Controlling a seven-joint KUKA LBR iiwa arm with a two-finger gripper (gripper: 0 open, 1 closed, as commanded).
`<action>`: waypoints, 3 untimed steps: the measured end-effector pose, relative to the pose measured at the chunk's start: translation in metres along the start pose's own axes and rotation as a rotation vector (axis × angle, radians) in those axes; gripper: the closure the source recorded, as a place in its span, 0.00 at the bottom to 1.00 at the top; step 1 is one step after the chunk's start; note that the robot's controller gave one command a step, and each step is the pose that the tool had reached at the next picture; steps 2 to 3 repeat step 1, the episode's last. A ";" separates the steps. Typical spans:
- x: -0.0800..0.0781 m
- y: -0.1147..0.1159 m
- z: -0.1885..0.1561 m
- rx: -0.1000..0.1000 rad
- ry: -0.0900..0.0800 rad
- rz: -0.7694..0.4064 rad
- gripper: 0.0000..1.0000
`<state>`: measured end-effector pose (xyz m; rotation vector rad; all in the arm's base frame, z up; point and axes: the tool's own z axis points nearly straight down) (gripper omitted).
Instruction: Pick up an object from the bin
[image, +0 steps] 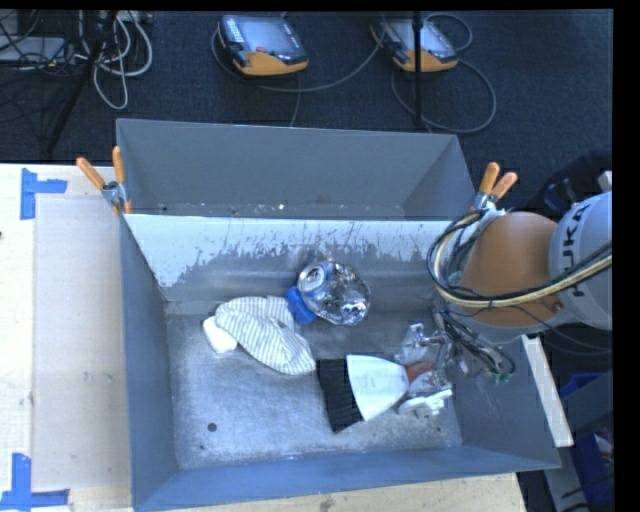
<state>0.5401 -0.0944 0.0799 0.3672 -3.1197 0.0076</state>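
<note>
Gripper (422, 373) is low in the bin (250, 425), over the right side of the floor, close to the right wall. Fingers spread, one toward the back wall and one toward the front edge. Nothing pinched yet.

Target, as I read it, is the brush (368, 385): white body, black bristles, lying flat on the floor toward the front right corner. Bristles point to the bin's middle. The handle end points at me and sits in the gap between my fingers. I cannot tell whether they touch it.

Neighbours:
- Striped white cloth (262, 335), left of the brush, its edge just beside the bristles.
- Crumpled clear plastic bottle with a blue cap, at the foot of the back wall, apart from the brush.

Risks, my judgement:
- The grip would land at the very end of the handle. The bristle head hangs far out, so the brush could pivot down and slip out on the lift.
- The body is flat and low. Closing too high skates over it; closing too low jams on the floor.
- The right wall is near my wrist cables (470, 265). Drift that way could scrape it.
- The bristles could drag the cloth along.
</note>
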 end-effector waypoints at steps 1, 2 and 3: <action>-0.003 0.006 -0.134 -0.004 -0.004 -0.191 1.00; -0.003 0.006 -0.134 -0.004 -0.004 -0.191 1.00; -0.003 0.006 -0.134 -0.004 -0.004 -0.191 1.00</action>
